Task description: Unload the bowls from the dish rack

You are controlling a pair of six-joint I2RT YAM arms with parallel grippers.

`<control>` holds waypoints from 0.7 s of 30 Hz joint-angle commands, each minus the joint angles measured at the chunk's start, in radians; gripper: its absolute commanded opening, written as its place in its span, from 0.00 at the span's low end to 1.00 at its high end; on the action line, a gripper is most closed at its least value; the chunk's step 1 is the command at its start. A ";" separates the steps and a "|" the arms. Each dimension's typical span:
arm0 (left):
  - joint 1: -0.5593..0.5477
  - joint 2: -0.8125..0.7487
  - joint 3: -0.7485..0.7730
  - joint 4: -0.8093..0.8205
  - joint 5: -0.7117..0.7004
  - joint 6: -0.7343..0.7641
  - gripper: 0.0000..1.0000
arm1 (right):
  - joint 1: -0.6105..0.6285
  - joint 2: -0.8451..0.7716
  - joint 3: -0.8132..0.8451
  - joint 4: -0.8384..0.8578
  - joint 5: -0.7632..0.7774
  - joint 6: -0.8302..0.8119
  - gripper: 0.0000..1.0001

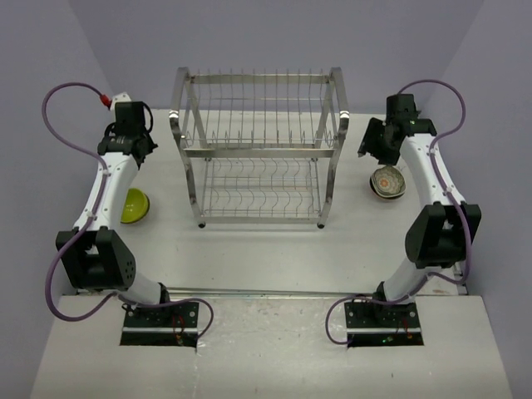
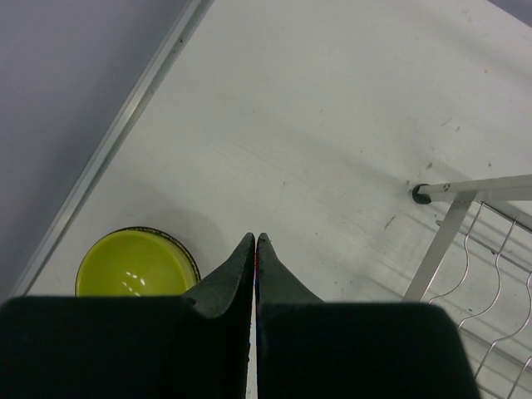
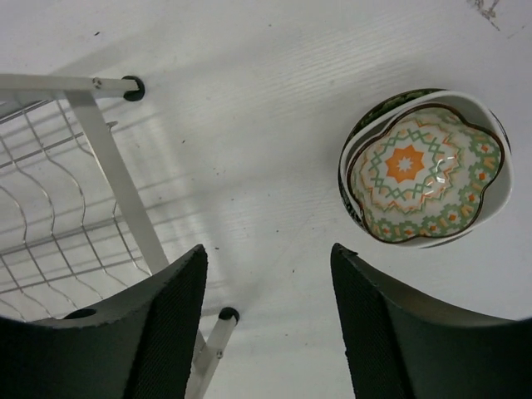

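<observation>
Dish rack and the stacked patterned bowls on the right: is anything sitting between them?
Nothing. In the right wrist view, only bare table separates the dish rack from the stacked bowls.

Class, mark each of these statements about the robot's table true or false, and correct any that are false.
1. The green bowl sits on the table, to the left of the dish rack. True.
2. A bowl stands in the dish rack's lower tier. False: no bowl shows in either tier.
3. The left gripper is wide open. False: it is shut, its fingers pressed together, holding nothing.
4. The patterned bowl is nested inside a white bowl. True.
5. The right gripper grips the patterned bowl. False: it is open and clear of the bowl.
</observation>
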 commanded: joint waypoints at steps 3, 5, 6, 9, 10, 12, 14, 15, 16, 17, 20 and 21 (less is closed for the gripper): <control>0.002 -0.058 -0.038 0.034 0.105 0.039 0.00 | 0.058 -0.116 -0.033 -0.003 -0.026 0.010 0.67; 0.002 -0.064 -0.058 0.038 0.159 0.042 0.05 | 0.076 -0.142 -0.035 -0.012 -0.026 0.011 0.70; 0.002 -0.073 -0.066 0.043 0.208 0.048 0.08 | 0.084 -0.152 -0.041 -0.012 -0.027 0.011 0.72; 0.002 -0.096 -0.093 0.061 0.278 0.059 0.34 | 0.096 -0.205 -0.084 -0.001 -0.087 0.013 0.76; 0.002 -0.104 -0.101 0.063 0.291 0.059 0.39 | 0.107 -0.225 -0.102 0.021 -0.096 0.010 0.77; 0.001 -0.127 -0.124 0.074 0.297 0.057 0.48 | 0.121 -0.285 -0.137 0.048 -0.128 0.004 0.89; 0.001 -0.142 -0.132 0.083 0.312 0.071 0.51 | 0.141 -0.332 -0.182 0.069 -0.150 -0.001 0.94; 0.001 -0.145 -0.135 0.083 0.311 0.077 0.53 | 0.159 -0.345 -0.202 0.071 -0.150 -0.005 0.96; 0.001 -0.147 -0.136 0.080 0.311 0.077 0.65 | 0.170 -0.357 -0.211 0.074 -0.150 -0.010 0.96; 0.001 -0.150 -0.138 0.078 0.311 0.079 1.00 | 0.179 -0.371 -0.222 0.078 -0.156 -0.013 0.98; 0.001 -0.162 -0.153 0.081 0.317 0.077 1.00 | 0.211 -0.434 -0.282 0.112 -0.176 -0.030 0.99; 0.001 -0.175 -0.159 0.084 0.311 0.074 1.00 | 0.221 -0.458 -0.309 0.117 -0.179 -0.029 0.99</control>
